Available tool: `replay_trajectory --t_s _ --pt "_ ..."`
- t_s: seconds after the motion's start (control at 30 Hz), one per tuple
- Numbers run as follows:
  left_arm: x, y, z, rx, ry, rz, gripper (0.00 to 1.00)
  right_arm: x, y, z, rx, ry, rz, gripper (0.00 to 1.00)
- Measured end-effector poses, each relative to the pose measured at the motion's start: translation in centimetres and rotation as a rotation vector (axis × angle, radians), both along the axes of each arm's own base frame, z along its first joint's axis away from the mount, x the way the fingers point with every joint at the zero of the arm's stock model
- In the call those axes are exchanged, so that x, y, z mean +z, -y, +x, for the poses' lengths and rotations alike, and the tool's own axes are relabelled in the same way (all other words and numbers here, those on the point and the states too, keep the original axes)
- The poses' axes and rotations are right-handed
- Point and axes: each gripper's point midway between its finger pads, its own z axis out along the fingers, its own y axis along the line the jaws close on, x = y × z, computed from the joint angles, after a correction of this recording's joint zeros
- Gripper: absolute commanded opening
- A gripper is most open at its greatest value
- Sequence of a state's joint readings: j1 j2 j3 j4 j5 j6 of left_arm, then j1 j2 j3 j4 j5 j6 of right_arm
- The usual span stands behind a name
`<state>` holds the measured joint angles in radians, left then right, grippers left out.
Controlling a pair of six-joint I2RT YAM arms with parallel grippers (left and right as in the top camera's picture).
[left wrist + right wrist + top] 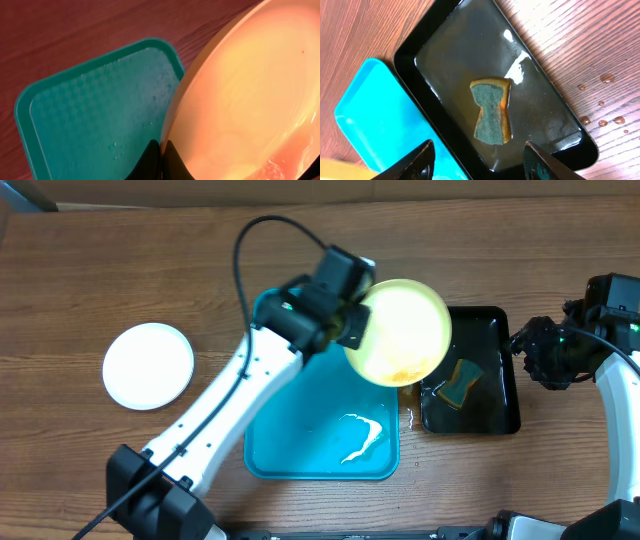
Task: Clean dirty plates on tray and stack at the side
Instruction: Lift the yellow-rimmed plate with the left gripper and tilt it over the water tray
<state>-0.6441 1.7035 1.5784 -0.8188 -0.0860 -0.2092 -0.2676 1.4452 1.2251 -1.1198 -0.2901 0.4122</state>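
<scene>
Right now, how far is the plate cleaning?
Looks done: one white plate lies on the table left of the tray. In hand: the left gripper holds a pale plate, orange smears at its lower edge. Left: wiping it; the sponge lies in the black tray, right gripper open above.

**Where Things Sit**

The big tray (300,450) is in the middle of the table (100,260). A small tray (495,405) lies just right of it, with a sponge (460,383) in it. One plate (148,365) lies far left. A second plate (400,330) is up above where the trays meet.
</scene>
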Motion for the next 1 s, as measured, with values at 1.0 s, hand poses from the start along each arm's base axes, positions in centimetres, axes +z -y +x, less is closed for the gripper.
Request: replay_trajectory --t_s 1.0 --pt "4.3 11.3 -0.4 -0.082 0.683 0.427 0.04 -0.1 -0.3 -0.6 0.021 -0.021 0.008 0.61"
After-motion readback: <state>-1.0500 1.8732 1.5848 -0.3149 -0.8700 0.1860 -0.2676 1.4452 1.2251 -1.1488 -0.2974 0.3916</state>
